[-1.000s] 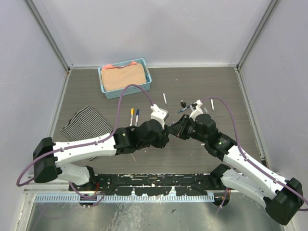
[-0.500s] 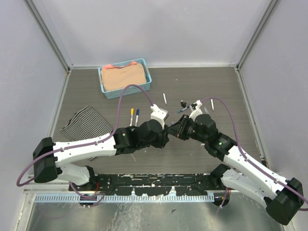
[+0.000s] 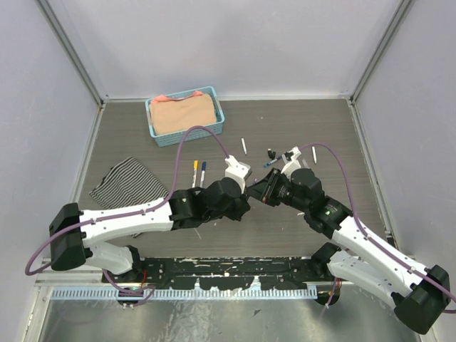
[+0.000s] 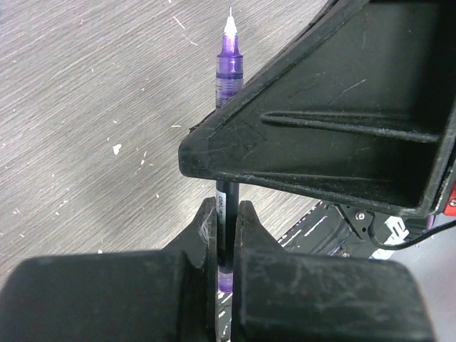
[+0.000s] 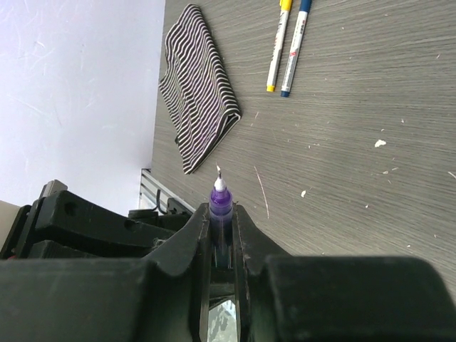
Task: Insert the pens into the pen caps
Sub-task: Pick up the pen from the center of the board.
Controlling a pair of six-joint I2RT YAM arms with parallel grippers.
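The left pincer (image 4: 226, 217) is closed tight on the dark barrel of the purple pen (image 4: 229, 64). The right pincer (image 5: 222, 226) is also closed on this pen, just under its purple tip. Both hold the pen up above the tabletop (image 4: 85, 107).

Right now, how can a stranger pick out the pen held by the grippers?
At the middle of the grey table, the left gripper and right gripper meet. The pen pinched there shows a purple neck and bare needle tip; the paired pens lying nearby wear yellow and blue caps.
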